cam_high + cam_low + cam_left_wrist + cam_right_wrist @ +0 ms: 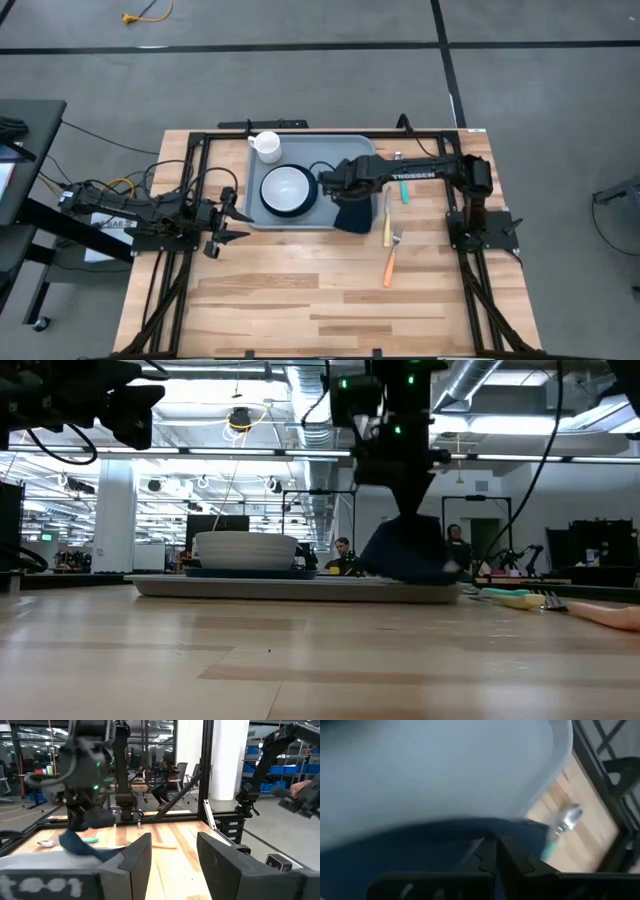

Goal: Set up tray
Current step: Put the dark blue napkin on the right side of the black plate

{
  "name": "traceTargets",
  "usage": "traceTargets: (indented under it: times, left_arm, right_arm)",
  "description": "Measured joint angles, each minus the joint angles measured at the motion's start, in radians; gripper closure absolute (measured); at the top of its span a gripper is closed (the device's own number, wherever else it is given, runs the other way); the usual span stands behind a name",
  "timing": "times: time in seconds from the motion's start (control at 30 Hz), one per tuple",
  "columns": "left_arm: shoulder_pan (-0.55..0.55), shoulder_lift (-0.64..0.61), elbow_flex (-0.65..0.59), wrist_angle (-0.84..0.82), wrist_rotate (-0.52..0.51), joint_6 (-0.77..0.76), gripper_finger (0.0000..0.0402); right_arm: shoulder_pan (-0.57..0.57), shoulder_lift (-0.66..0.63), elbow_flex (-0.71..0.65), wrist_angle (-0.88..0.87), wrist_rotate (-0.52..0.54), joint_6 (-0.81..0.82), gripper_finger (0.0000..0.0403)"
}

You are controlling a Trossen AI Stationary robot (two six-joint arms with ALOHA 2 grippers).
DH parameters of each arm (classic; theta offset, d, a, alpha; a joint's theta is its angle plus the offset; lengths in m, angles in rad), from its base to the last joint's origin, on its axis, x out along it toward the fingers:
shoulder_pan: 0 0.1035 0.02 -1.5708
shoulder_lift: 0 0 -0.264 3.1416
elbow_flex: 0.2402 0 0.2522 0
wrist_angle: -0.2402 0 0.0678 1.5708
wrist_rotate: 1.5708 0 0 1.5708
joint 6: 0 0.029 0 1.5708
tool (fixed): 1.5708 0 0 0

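The light grey-blue tray lies at the table's far middle. It carries a dark-rimmed plate with a white bowl and a white mug. My right gripper is over the tray's right part, just right of the bowl, and is shut on the dark navy napkin. The napkin also shows in the low view and the right wrist view. My left gripper waits open at the table's left edge, near the tray's near left corner. My right gripper pinches the napkin between its two shut fingers, at an upper fold or edge; one layer or several, I cannot tell. The fingers come from above, slanting from the right. The napkin hangs slack below them, its lower end on the tray's near right rim.
Right of the tray lie a teal-handled spoon, a yellow-handled knife and an orange-handled utensil. Black frame rails run along the table's left, right and far sides. The near half of the wooden table is bare.
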Motion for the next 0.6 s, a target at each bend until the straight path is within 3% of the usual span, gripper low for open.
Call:
traceTargets:
  times: [0.23,0.6]
  left_arm:
    - [0.000,0.004,0.000,-0.009,0.008,0.000,0.0254]
    - [0.000,0.011,0.000,-0.021,0.023,-0.004,0.0254]
  right_arm:
    - [-0.070,0.097,0.016,0.139,-0.008,-0.118,0.0403]
    - [-0.139,0.245,0.129,0.149,-0.001,-0.217,0.0403]
